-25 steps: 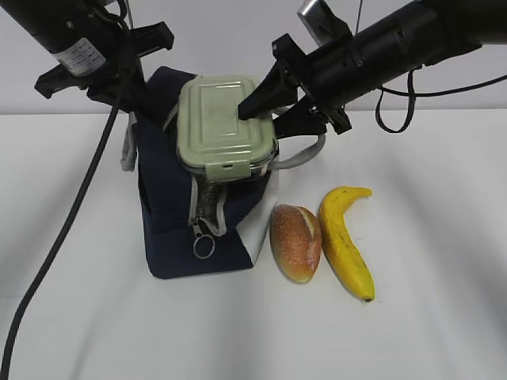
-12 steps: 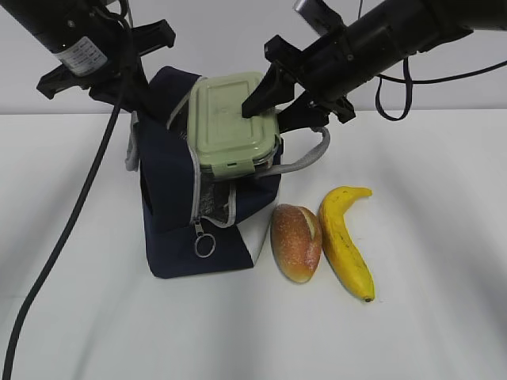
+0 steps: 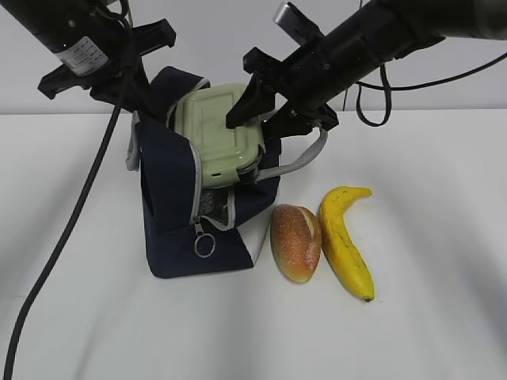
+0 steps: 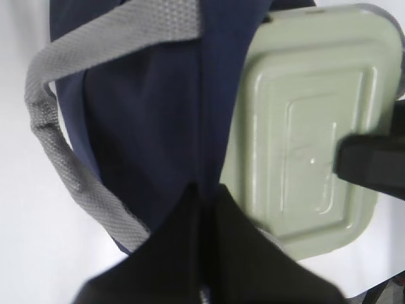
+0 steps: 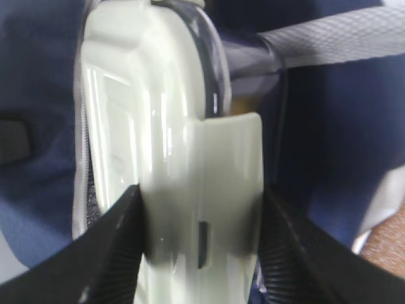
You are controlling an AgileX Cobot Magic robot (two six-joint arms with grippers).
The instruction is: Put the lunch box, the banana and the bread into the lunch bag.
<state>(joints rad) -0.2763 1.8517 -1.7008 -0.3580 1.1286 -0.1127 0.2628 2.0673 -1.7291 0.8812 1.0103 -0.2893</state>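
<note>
The right gripper [image 5: 199, 253] clamps the box [image 3: 218, 134], its smooth sage lid tilted in the navy fabric bag's [image 3: 170, 229] mouth. The left gripper [image 4: 202, 240] pinches bag cloth. A crusty roll [image 3: 295, 242] and curved banana [image 3: 346, 240] lie on the counter [image 3: 428, 317].

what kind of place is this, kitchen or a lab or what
Most likely a robot lab or test bench, not a kitchen: a bare white table against a plain wall, two black robot arms with trailing cables, and only a lunch bag, bread and banana laid out.
</note>
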